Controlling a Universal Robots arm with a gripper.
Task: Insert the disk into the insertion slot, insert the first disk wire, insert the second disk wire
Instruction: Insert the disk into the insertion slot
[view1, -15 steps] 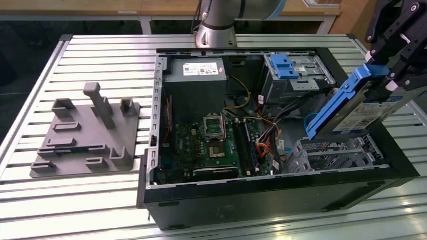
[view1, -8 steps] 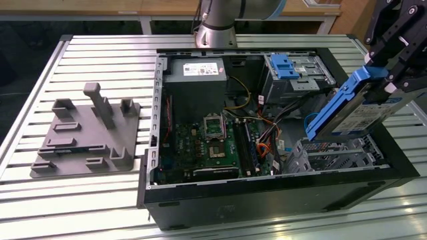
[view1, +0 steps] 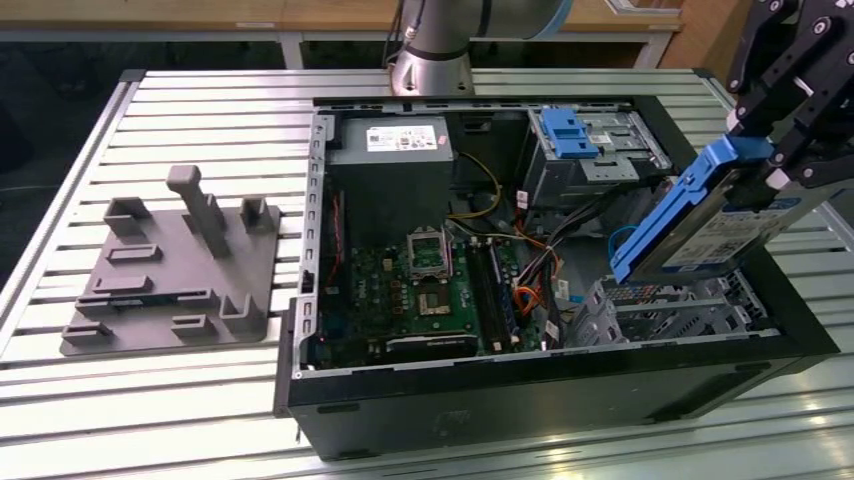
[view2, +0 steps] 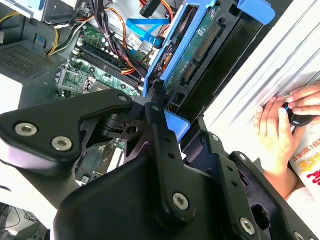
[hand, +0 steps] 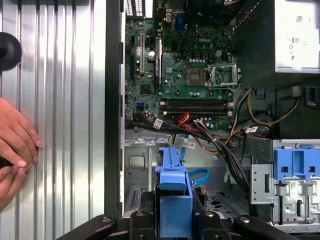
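Note:
The disk (view1: 701, 225), a grey drive with a white label in a bright blue carrier, hangs tilted over the open computer case at the exterior view's right. My gripper (view1: 774, 165) is shut on its upper end. Just below it sits the insertion slot (view1: 674, 310), a silver perforated drive cage in the case's near right corner. The disk is apart from the slot. In the first wrist view the blue carrier (hand: 172, 195) is edge-on between my fingers, above the cage (hand: 136, 162). The second wrist view looks along the disk's circuit-board side (view2: 195, 55). Loose cables (hand: 220, 145), one blue (hand: 197, 175), lie beside the slot.
A second grey cage with a blue latch (view1: 587, 140) stands at the case's far right. The motherboard (view1: 427, 280) and power supply (view1: 390, 145) occupy the case. A grey fixture plate (view1: 174, 270) sits on the slatted table. A person's hand (hand: 15, 145) rests on the table beside the case.

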